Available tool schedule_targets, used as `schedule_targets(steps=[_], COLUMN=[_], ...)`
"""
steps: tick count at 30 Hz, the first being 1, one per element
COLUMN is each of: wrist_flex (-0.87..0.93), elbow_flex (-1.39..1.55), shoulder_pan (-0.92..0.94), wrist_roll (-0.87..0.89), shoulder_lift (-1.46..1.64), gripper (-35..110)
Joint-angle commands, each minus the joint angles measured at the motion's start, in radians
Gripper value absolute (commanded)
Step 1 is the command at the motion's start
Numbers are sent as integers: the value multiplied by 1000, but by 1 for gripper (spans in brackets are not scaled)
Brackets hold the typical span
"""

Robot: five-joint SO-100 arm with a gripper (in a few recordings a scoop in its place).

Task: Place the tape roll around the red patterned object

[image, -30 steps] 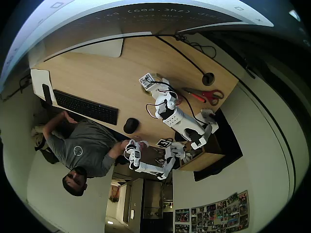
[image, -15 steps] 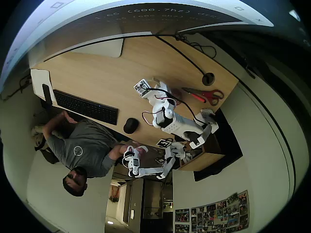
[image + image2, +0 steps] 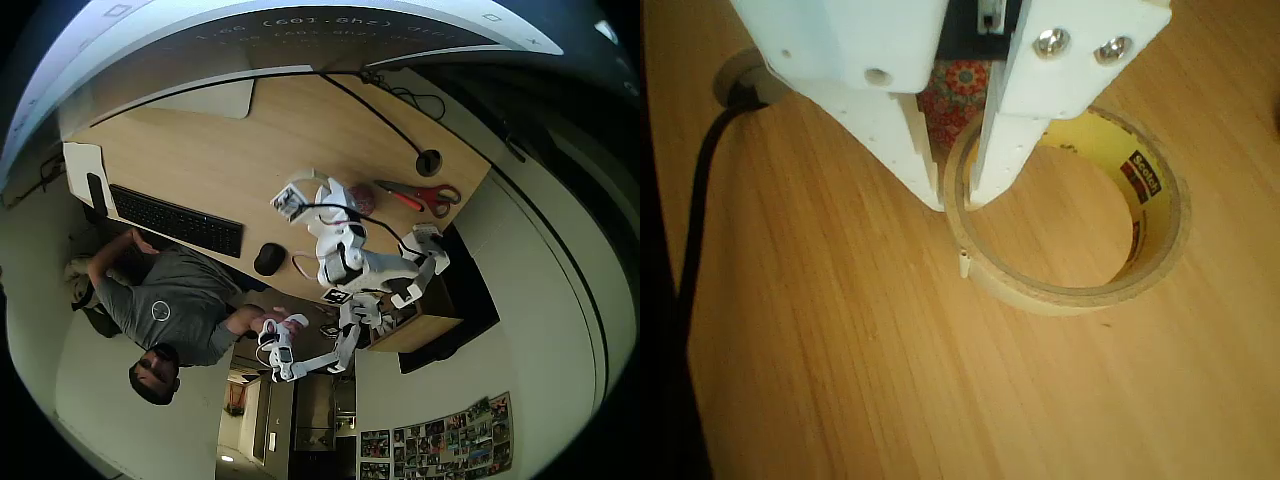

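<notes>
The white gripper [image 3: 958, 195] pinches the rim of the beige-yellow tape ring [image 3: 1070, 215] at frame centre, carrying underway, the red patterned dome [image 3: 952, 92] behind it not yet encircled.

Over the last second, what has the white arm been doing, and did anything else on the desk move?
The arm swung its tool left and toward the keyboard in the overhead view, carrying the tape roll, gripped by its wall, beside the red object, still uncovered. The scissors, mouse and keyboard stayed put.
</notes>
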Motion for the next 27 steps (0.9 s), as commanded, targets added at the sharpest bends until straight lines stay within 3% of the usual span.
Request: schedule_targets(steps=[1,14,27], wrist_flex=[6,0,-183], elbow_flex=[46,476,948], shoulder_pan=[-17,-138,-241], wrist_roll=[-25,-11,94], shoulder_lift=[156,494,769], gripper=[0,0,0])
